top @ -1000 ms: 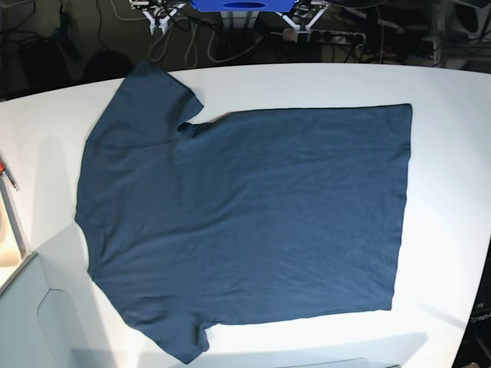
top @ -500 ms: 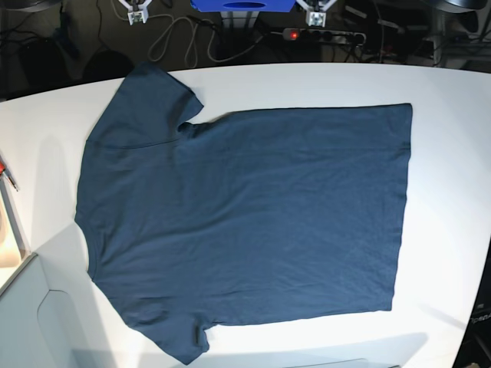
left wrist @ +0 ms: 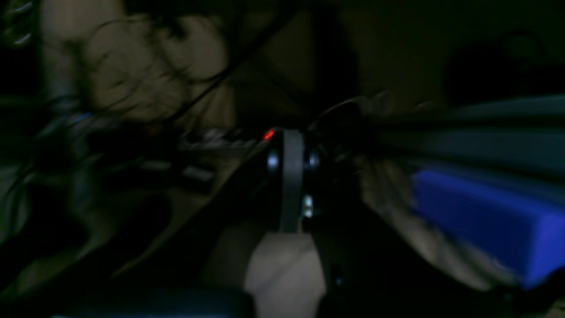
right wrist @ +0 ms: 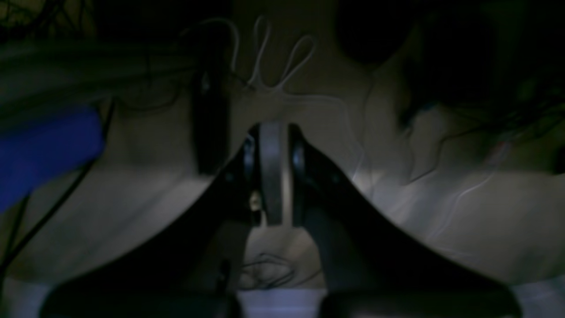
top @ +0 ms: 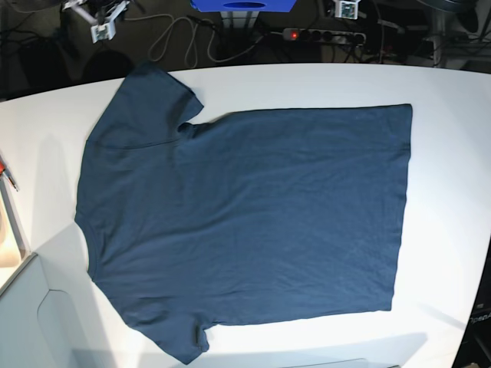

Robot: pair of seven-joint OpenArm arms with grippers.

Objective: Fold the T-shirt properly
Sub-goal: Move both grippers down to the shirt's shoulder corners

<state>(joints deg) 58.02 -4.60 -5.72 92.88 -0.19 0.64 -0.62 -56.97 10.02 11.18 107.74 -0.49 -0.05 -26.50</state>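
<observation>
The T-shirt (top: 245, 222) is lying flat and spread out on the white counter (top: 453, 153), unfolded. From the base view the collar end is toward the left and the straight hem runs down the right side. One sleeve pokes up toward the far-left edge of the counter, the other points at the near edge at the bottom. The fabric looks pretty smooth, just some soft ripples, with no print showing on it.

Neither arm is anywhere near the shirt. Both are pulled way back past the far edge of the counter, and only bits of them peek in at the top of the base view: the right gripper (top: 103, 19) at top left, the left gripper (top: 347, 8) at top right. Both wrist views are dark and blurry. In the right wrist view the right gripper (right wrist: 271, 172) has its jaws pressed together with nothing between them, over a pale floor with loose cables (right wrist: 273, 57). Same story in the left wrist view: the left gripper (left wrist: 291, 176) has its jaws together and empty, with a small red light (left wrist: 268, 134) behind it and a blue box (left wrist: 485, 221) off to the side.

A power strip (top: 322, 34) with a red lamp sits on the floor behind the counter, next to the cables.
</observation>
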